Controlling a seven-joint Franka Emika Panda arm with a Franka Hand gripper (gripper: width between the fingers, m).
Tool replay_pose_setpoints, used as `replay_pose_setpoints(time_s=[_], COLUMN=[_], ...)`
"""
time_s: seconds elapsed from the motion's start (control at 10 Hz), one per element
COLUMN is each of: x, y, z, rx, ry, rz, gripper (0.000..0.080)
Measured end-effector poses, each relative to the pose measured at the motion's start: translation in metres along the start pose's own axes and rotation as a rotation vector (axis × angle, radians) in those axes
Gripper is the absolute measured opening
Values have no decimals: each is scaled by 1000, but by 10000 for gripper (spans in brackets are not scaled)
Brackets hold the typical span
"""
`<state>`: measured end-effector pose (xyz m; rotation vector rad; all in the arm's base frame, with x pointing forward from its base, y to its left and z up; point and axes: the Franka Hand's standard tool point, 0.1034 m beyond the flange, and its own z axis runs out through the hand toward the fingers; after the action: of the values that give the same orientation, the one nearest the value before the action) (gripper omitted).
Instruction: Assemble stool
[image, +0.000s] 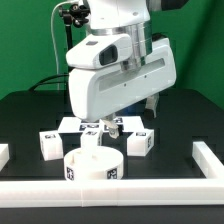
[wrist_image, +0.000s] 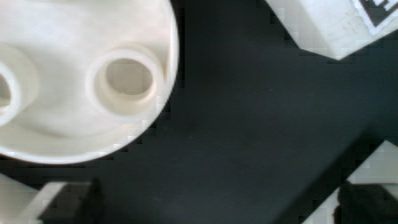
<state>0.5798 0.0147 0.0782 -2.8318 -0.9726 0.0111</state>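
Observation:
The stool's round white seat (image: 92, 168) lies near the front rail, with tags on its rim. In the wrist view the seat (wrist_image: 80, 85) fills one side and shows round sockets. One blocky leg (image: 50, 144) lies toward the exterior view's left of the seat, another leg (image: 140, 141) toward its right. My gripper (image: 104, 128) hangs just behind the seat and above the table. It is open: its fingertips (wrist_image: 63, 200) stand far apart at the picture's corners, and the gripper (wrist_image: 217, 202) has only dark table between them.
White border rails run along the front (image: 110, 195) and the exterior view's right (image: 205, 155). More white tagged pieces (image: 82, 125) lie behind the seat, partly hidden by the arm. A white tagged block (wrist_image: 347, 25) shows in a corner of the wrist view.

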Motion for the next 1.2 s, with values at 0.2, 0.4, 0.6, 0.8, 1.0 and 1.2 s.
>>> replay_pose_setpoints(time_s=[0.2,0.4,0.6,0.8,1.0,1.2], x=[0,0,-7,-19,-29,-29], y=[0,0,22,33,41,40], z=[0,0,2,6,12,12], rx=[0,0,-88,-122,-120,-119], ry=[0,-1,56,55,50,50], rz=[0,-1,-237,-333,-335,-335], gripper=[649,649,649,649,649,649])
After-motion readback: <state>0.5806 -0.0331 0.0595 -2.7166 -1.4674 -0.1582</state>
